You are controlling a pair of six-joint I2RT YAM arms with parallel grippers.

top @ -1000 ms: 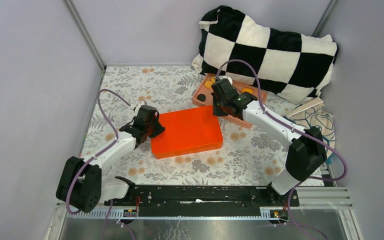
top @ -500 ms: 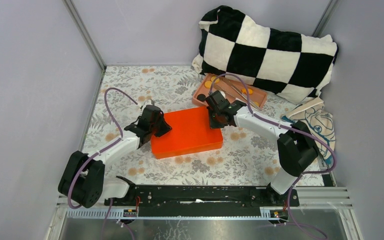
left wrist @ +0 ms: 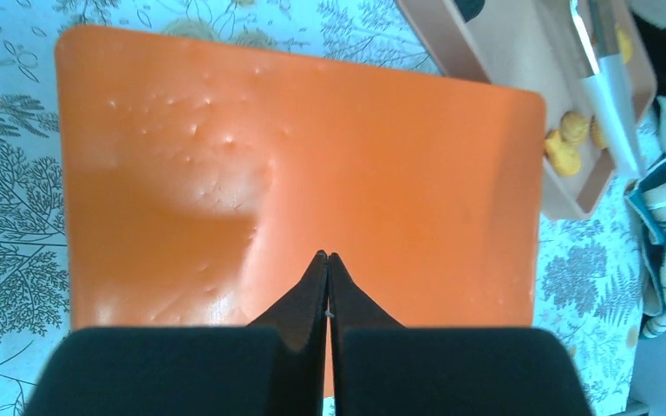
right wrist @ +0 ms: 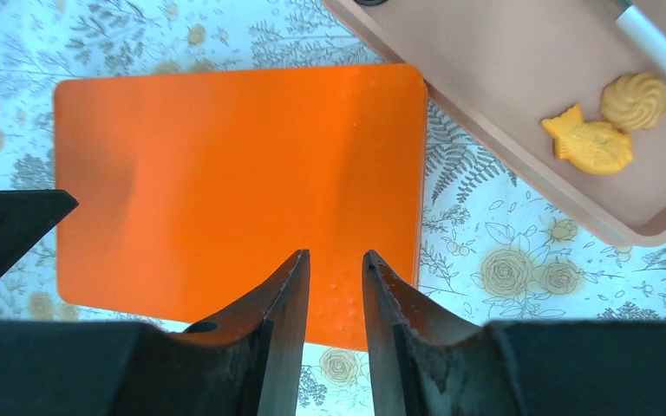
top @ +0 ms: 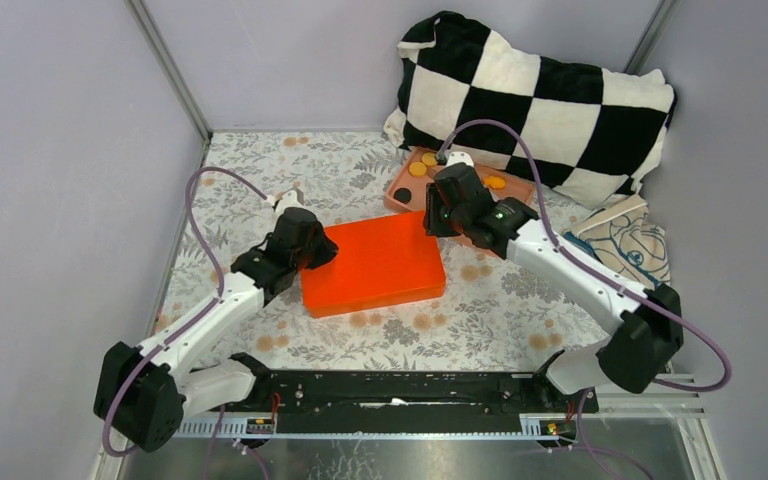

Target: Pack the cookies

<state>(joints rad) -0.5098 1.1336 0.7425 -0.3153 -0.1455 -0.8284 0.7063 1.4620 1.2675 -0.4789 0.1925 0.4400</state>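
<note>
Right wrist: cookies (right wrist: 591, 143) sit in the pink tray (right wrist: 520, 69), apparently none packed yet; orange box (right wrist: 234, 182) just beside. Left fingers (left wrist: 308, 290) pinched together, empty; right fingers (right wrist: 282, 299) slightly apart, empty.

orange box (top: 375, 262): 1 | tray (right wrist: 503, 69): 1 | black cookie (top: 401, 196): 1 | orange cookies (top: 417, 169): 3 seen from above (part of tray hidden) | checkered pillow (top: 540, 100): 1 | patterned cloth (top: 630, 240): 1
</note>
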